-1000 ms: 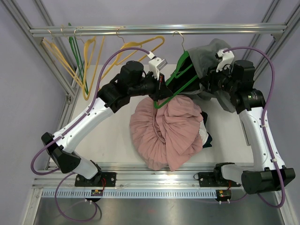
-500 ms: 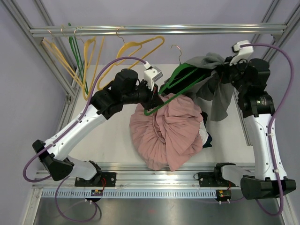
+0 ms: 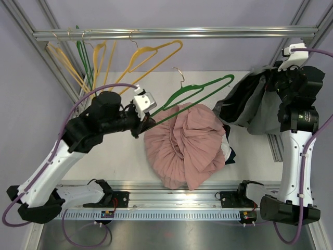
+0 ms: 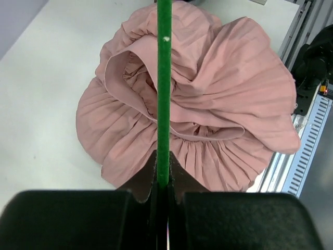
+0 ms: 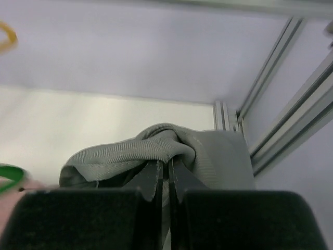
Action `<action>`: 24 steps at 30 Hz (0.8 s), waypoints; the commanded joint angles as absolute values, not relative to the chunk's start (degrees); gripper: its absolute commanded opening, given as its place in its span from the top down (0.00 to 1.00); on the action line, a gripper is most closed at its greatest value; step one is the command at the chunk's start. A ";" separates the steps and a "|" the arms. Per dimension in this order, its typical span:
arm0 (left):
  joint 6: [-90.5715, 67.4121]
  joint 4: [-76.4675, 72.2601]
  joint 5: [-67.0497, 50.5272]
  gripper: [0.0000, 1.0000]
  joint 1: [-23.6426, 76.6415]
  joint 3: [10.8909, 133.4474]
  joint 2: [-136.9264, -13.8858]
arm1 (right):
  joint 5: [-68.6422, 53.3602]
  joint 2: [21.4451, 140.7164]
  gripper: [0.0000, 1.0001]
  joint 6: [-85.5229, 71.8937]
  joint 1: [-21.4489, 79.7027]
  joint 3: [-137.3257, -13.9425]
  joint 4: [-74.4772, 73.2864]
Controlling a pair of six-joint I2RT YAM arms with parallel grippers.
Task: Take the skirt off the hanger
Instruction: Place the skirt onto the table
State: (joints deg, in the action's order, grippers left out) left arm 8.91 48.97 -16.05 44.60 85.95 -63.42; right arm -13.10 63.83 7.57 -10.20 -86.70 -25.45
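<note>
My left gripper (image 3: 147, 121) is shut on the green hanger (image 3: 195, 94), which hangs bare in the air over the table; its bar shows in the left wrist view (image 4: 164, 94) between my jaws. My right gripper (image 3: 270, 86) is shut on the grey skirt (image 3: 244, 107) and holds it up at the far right, apart from the hanger. The skirt shows bunched over my fingers in the right wrist view (image 5: 166, 146). The hanger's metal hook (image 3: 179, 73) points to the rail.
A pink pleated skirt (image 3: 184, 143) lies heaped on the white table (image 3: 119, 156), also in the left wrist view (image 4: 218, 104). Dark cloth (image 3: 229, 151) lies at its right edge. Yellow and green hangers (image 3: 99, 62) hang from the far rail (image 3: 171, 34).
My left gripper pulled the green hanger left and back toward me. My right gripper lifted the grey skirt right and away; the skirt came off the hanger.
</note>
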 commanded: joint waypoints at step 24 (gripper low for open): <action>25.66 56.41 -12.66 1.00 44.74 86.65 -55.98 | -47.88 64.33 0.13 53.31 -10.55 -93.77 -64.21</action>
